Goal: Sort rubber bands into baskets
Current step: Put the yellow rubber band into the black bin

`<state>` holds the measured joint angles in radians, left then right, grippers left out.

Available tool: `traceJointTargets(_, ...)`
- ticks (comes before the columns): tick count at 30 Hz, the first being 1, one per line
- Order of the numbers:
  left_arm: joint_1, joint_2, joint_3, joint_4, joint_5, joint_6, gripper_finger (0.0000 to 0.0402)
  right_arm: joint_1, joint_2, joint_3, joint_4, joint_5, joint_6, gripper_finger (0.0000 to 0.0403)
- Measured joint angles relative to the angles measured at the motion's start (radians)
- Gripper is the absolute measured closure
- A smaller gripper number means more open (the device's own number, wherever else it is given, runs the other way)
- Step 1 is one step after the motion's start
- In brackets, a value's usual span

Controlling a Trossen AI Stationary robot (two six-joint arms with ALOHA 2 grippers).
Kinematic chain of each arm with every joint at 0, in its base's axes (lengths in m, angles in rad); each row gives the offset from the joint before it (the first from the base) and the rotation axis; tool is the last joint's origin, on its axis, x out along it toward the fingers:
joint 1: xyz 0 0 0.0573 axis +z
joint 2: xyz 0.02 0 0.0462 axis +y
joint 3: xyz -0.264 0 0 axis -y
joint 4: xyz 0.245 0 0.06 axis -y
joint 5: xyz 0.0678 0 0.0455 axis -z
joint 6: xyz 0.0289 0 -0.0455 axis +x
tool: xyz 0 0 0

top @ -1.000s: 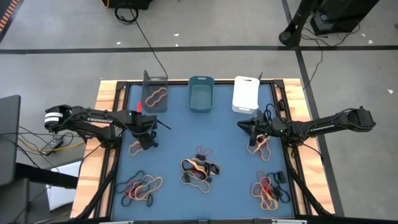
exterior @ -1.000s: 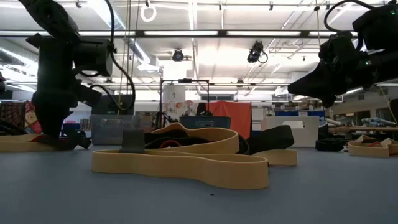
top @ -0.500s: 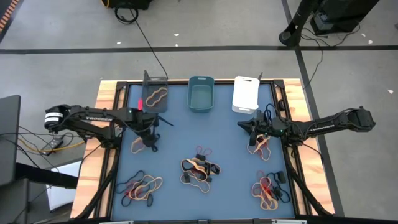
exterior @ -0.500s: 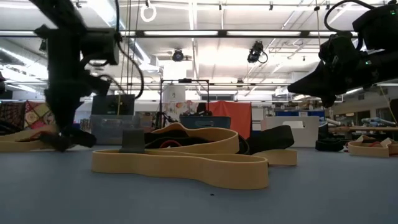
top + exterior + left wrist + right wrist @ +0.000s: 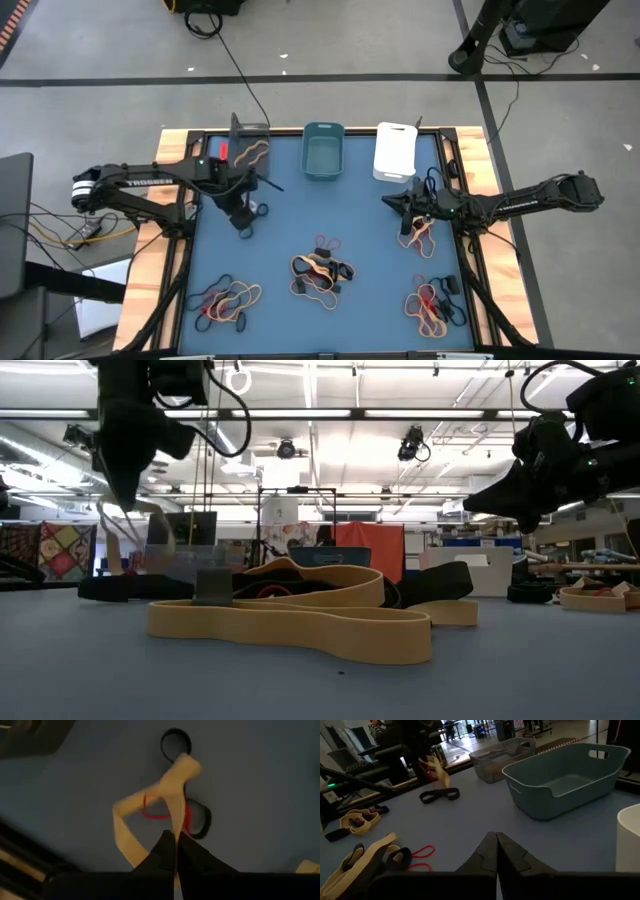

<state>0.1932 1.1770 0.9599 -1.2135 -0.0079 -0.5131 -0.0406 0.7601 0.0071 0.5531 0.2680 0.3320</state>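
most rubber bands (image 5: 322,270) lie unsorted on our table (image 5: 370,240); one is in the grey basket (image 5: 249,156). our left gripper (image 5: 243,222) pinches a tan band (image 5: 165,795); our right gripper (image 5: 390,203) is closed, empty.

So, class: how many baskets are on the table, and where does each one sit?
3, in a row along the table's far edge: the dark grey basket on the left, the teal basket in the middle, the white basket on the right. None seems hidden.

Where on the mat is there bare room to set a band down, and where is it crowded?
Bare mat lies between the teal basket, the middle band pile and the right gripper. Crowded: the front edge, with piles at front left and front right.
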Motion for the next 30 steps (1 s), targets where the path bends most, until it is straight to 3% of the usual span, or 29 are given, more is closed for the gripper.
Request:
traceJointTargets(6,-0.012,0.0,-0.017,-0.033,0.074,-0.015,0.0394,0.0,0.0,0.0,-0.009,0.0,0.028,0.0383)
traceJointTargets(11,-0.055,0.0,-0.141,0.101,0.158,-0.011,0.0394,0.0,0.0,0.0,-0.009,-0.022,0.034,0.0385)
traceJointTargets(20,-0.058,0.001,-0.34,0.412,0.125,0.008,0.0371,0.0,0.0,0.0,-0.009,-0.019,0.039,0.0384)
traceJointTargets(30,-0.058,0.001,-0.34,0.543,0.055,0.084,0.0294,0.0,0.0,0.0,-0.009,0.001,0.041,0.0379)
